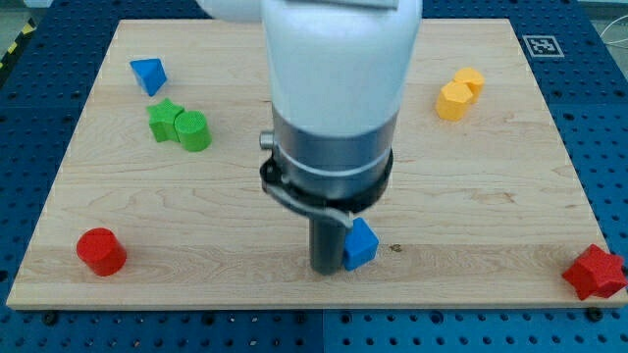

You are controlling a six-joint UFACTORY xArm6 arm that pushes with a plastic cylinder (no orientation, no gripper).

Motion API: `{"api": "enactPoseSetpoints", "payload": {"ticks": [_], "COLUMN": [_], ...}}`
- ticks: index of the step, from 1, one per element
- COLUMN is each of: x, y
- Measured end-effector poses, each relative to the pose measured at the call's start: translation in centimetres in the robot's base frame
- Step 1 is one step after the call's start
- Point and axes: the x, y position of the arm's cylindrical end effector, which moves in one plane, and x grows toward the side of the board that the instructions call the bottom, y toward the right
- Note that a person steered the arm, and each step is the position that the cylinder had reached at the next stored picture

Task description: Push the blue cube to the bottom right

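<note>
While the arm stood low over the middle of the wooden board (294, 59), the rod's lower end, my tip (327, 269), rested just beside the blue cube (360, 244), apparently touching its left face; whether contact was firm could not be told. It carried nothing, being only a bare rod. The cube lay near the bottom edge, slightly right of centre, on the tip's right. Since the bottom right corner, where a red star (595, 272) sat, lay well apart rightward, a rightward shove looked suitable.
</note>
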Motion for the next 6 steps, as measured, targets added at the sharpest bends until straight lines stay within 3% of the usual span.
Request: {"api": "enactPoseSetpoints", "payload": {"ticks": [2,6], "x": [-4.5,-0.3], "y": [-2.1,-0.6]}}
